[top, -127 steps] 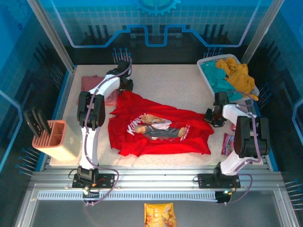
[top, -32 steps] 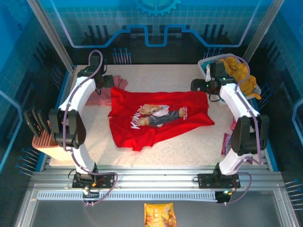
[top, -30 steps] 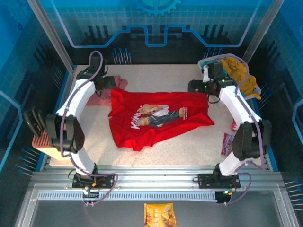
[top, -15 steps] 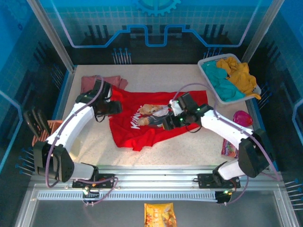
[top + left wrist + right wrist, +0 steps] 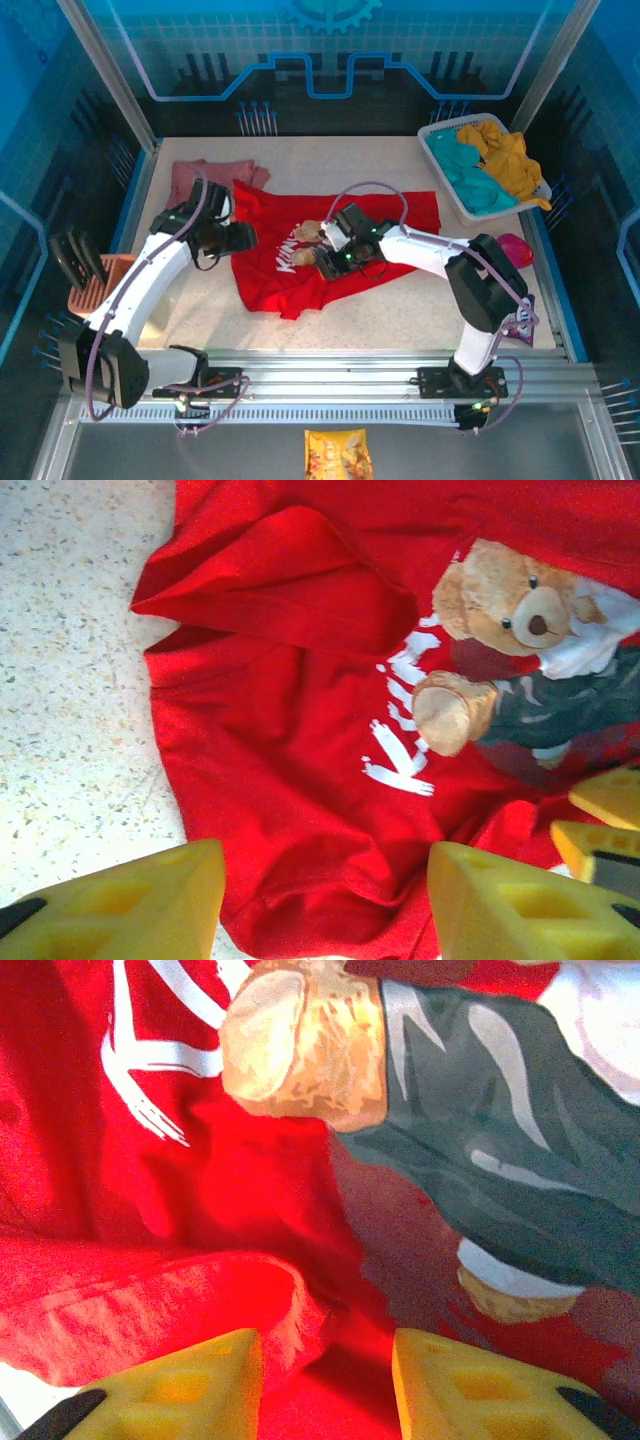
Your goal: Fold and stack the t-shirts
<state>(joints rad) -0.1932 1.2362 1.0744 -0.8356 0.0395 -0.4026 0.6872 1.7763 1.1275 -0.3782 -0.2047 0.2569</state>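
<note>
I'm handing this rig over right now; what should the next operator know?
Left gripper: open, over the red t-shirt's left edge, holding nothing.
Right gripper: open, fingers either side of a raised fold of red cloth by the bear print.
Pink t-shirt: folded at the far left corner.
Done: red t-shirt laid print-up, rumpled.
Left: fold the red one, stack it with the pink one, then the teal and yellow ones in the basket.

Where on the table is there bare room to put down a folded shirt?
Two bare patches of table: the far strip between the pink t-shirt and the white basket, and the near strip in front of the red t-shirt. The middle is crowded: the red t-shirt covers it.
</note>
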